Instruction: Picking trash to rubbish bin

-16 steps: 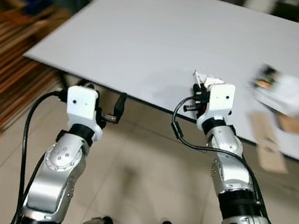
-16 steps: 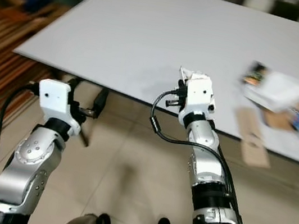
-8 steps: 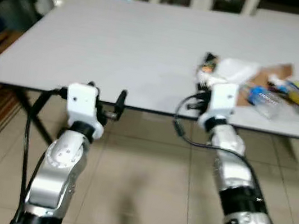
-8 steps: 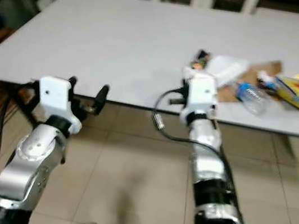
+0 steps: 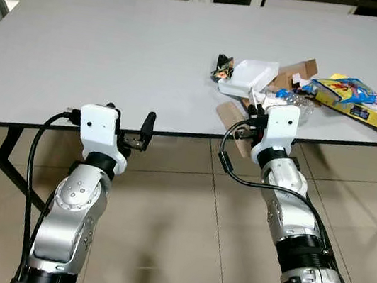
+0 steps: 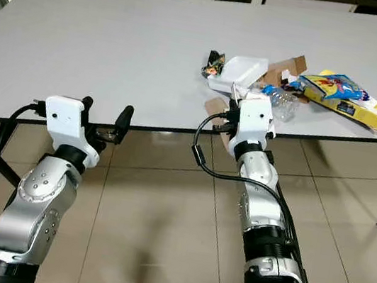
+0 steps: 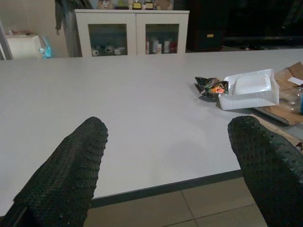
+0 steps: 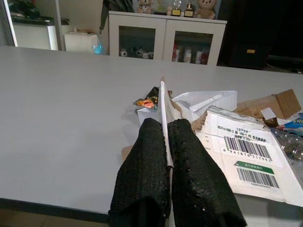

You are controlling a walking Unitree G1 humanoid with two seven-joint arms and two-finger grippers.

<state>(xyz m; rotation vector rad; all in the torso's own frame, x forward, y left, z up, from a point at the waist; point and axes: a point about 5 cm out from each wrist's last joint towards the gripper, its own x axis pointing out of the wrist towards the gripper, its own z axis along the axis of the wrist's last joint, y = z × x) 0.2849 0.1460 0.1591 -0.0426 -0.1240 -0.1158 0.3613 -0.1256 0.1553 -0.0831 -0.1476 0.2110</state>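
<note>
Thin white paper scrap (image 8: 164, 124) pinched in closed right claw (image 8: 169, 156) at grey worktop (image 5: 116, 51) edge; left claw (image 7: 165, 170) held wide open, empty; tiled floor (image 5: 176, 218)

a wide grey surface (image 5: 118, 44) stands on a beige tiled floor (image 5: 173, 239); a white glass-door cabinet (image 8: 165, 38) lines the far wall.

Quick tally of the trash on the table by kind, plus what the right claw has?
White plastic tray: 1
Small dark snack wrapper: 1
Yellow and blue snack bag: 1
Clear plastic bottle: 1
Cardboard pieces: a pile, count unclear
White paper scrap pinched in the right claw: 1
Total: 5 single items plus the cardboard.
</note>
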